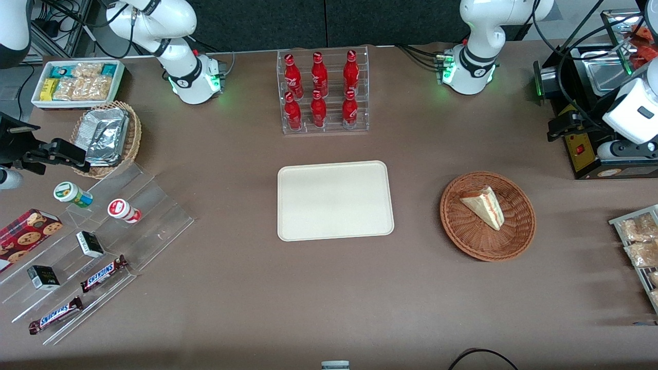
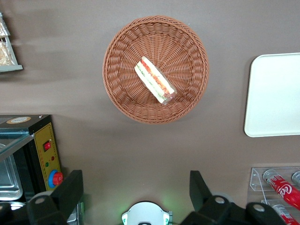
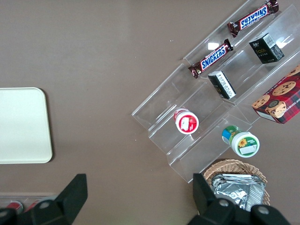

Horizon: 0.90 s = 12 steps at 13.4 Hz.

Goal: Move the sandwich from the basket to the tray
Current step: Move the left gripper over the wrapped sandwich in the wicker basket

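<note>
The sandwich [image 1: 483, 206] lies in the basket [image 1: 516, 240], well apart from the tray [image 1: 335, 200] at the table's middle. The gripper [image 2: 136, 194], released with its 2 fingers [image 2: 70, 191] spread wide, hangs high near the table's working-arm end, holding nothing.

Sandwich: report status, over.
Gripper open, high above table, apart from basket. Sandwich lying in basket, untouched. Tray bare. Nothing between basket and tray.

Tool [image 2: 133, 192] finger bases & tray [image 2: 276, 93] cut off by frame edge.
</note>
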Each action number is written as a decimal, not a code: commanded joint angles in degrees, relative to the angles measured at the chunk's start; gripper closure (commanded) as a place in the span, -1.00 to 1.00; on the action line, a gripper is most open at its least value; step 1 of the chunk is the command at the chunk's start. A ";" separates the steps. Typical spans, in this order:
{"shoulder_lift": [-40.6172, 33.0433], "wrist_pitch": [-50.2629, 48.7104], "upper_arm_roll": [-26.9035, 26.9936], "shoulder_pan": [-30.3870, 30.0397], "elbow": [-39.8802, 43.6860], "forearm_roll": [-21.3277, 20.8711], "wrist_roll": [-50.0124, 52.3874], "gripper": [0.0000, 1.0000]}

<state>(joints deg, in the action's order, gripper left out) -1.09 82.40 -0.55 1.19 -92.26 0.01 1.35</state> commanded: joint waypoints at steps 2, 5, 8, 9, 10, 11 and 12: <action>0.12 -1.19 -0.68 0.04 1.03 0.17 -0.21 -1.00; 1.87 -0.58 -1.30 0.04 0.16 -1.14 0.23 -1.00; 1.71 4.59 -1.21 0.04 -4.49 -1.24 0.32 -1.00; 1.88 6.79 -1.21 0.04 -6.42 -1.24 0.93 -1.00; 1.71 10.46 -1.21 0.04 -9.75 -1.24 3.29 -1.00; 1.36 14.33 -1.21 0.04 -12.65 -1.24 5.84 -1.00; 1.27 17.15 -1.21 0.04 -14.77 -1.24 8.91 -1.00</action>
<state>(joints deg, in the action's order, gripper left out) 1.61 94.62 -1.63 1.16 -101.98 -0.53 5.53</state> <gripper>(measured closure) 0.000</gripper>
